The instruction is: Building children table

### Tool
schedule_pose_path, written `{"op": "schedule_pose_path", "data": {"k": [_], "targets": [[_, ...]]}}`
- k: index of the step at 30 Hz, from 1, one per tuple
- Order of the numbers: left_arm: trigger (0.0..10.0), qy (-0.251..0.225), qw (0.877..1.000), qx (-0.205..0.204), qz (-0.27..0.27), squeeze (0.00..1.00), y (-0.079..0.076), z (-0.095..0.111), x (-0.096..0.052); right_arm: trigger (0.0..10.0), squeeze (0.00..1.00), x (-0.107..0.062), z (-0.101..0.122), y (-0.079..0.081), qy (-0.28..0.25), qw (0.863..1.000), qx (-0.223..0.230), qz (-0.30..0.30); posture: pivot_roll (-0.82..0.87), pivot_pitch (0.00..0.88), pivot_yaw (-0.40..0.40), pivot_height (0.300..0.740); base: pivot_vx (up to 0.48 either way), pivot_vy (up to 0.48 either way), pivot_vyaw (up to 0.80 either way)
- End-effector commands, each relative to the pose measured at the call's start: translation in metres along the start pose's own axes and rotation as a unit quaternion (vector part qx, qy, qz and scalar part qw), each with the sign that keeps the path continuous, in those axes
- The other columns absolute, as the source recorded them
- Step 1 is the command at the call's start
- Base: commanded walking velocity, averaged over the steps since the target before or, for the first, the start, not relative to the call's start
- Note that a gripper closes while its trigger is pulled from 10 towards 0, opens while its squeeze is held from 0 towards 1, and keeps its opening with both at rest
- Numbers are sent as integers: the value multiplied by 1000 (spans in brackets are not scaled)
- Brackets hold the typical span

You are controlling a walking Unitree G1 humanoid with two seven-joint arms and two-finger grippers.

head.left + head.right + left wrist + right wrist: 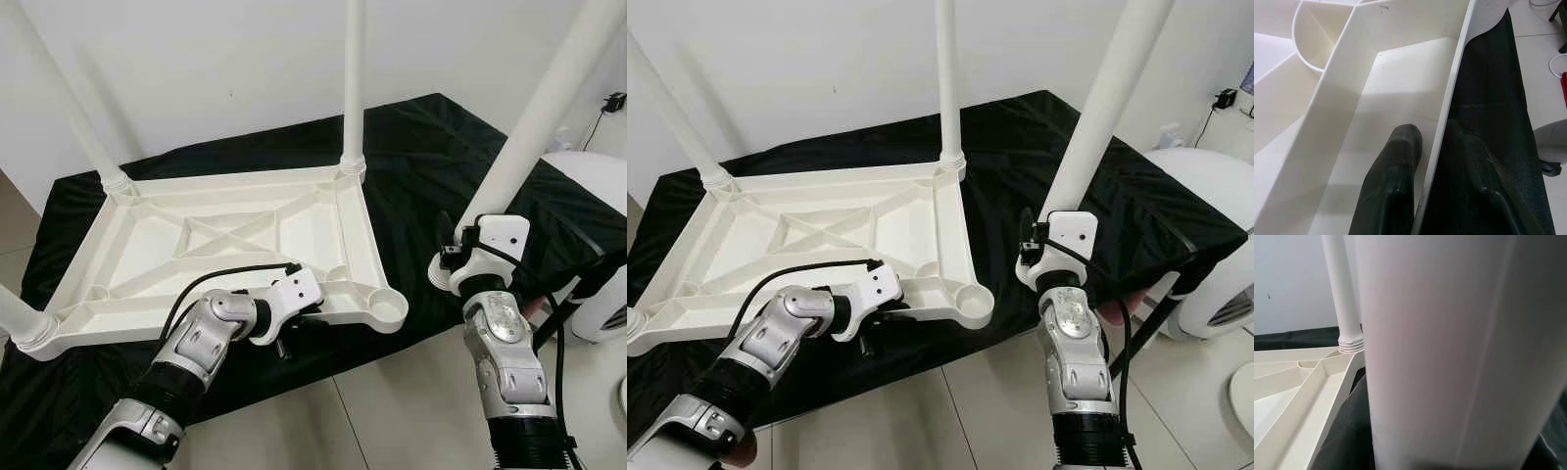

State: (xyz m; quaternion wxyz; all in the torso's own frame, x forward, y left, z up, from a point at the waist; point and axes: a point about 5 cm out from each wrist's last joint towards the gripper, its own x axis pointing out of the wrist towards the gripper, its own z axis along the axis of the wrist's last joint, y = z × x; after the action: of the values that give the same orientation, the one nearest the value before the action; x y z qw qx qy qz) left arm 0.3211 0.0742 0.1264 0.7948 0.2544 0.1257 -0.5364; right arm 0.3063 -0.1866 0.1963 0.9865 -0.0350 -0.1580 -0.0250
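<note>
Tabletop: a white plastic table top (245,245) lies upside down, ribbed underside up, on a black cloth (431,166) spread over a low surface.
Fitted legs: one white leg (353,88) stands in the far corner at about 1 o'clock of the top; another (78,127) rises from the corner at 10 o'clock; a third (18,318) sits in the corner at 8 o'clock.
Open socket: the round socket (389,309) at the top's 4 o'clock corner is bare.
Left gripper: the left gripper (299,328) sits at the near rim, about 6 o'clock, open astride that rim; in the wrist view one black finger (1396,171) lies inside the rim wall and the other outside it on the cloth.
Right gripper: the right gripper (449,257) is at 3 o'clock of the top, well apart from the socket, clamped at the lower end of a loose fourth leg (539,108), which tilts up and away; the leg's foot seems to be held above the cloth, though the wrist hides it.
Surroundings: a white rounded appliance (598,245) stands at the far right on tiled floor (392,401).
</note>
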Motion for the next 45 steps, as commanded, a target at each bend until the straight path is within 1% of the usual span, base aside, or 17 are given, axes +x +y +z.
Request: {"op": "schedule_pose_path", "data": {"k": [1,4,5,6,10,13,14,15,26,27,28,30,34,35,36,37,45], "targets": [[0,-4,1000,12,16,0,9,6,-5,10000,0,0,1,3,-1,1000,0,5,-133,65,111,740,0,0,0],[0,-2,1000,12,15,0,9,6,-4,10000,0,0,1,3,0,1000,0,6,-133,65,110,740,0,0,0],[10000,0,1000,9,17,0,10,6,-4,10000,0,0,1,3,0,1000,0,6,-133,64,109,740,0,0,0],[10000,-1,1000,4,20,1000,11,7,-3,10000,0,0,1,3,0,1000,0,7,-134,64,109,740,0,0,0],[10000,-5,1000,-2,22,1000,13,8,-4,10000,0,0,1,3,0,1000,0,8,-135,63,110,740,0,0,0],[10000,0,1000,6,24,1000,13,8,-4,10000,0,-1,1,4,1,1000,0,8,-134,63,110,740,0,0,0],[10000,0,1000,8,22,671,13,9,-5,10000,0,-1,1,4,1,1000,0,8,-134,64,111,740,0,0,0],[10000,0,1000,11,20,0,13,10,-5,10000,0,-1,0,4,2,1000,1,8,-134,64,112,740,0,0,0],[10000,20,999,29,-3,0,11,3,-10,10000,0,-1,0,5,3,1000,2,8,-132,60,112,740,0,0,0],[8392,26,999,31,-14,0,8,1,-11,10000,0,-1,0,5,3,1000,2,9,-132,60,112,740,0,0,0],[10000,33,999,33,-26,0,5,-2,-11,10000,0,-1,0,5,2,1000,2,8,-132,60,112,740,0,0,0],[10000,41,997,40,-45,0,0,-5,-12,10000,0,-1,0,5,2,1000,2,8,-132,60,112,740,0,0,0],[10000,42,997,43,-48,0,-2,-6,-13,10000,0,0,0,5,3,1000,2,7,-131,64,114,740,0,0,0],[1843,40,997,40,-45,0,-1,-6,-13,10000,0,-1,0,5,3,1000,2,7,-131,66,114,740,0,0,0],[1843,39,998,37,-40,0,0,-5,-12,10000,0,-1,0,4,3,1000,2,6,-130,66,114,740,0,0,0],[0,33,998,32,-35,0,3,-2,-12,10000,0,-1,0,4,3,1000,2,6,-129,67,115,740,0,0,0],[0,22,999,30,-24,0,7,3,-13,10000,0,0,0,5,2,1000,3,7,-130,66,116,740,0,0,0]]}}
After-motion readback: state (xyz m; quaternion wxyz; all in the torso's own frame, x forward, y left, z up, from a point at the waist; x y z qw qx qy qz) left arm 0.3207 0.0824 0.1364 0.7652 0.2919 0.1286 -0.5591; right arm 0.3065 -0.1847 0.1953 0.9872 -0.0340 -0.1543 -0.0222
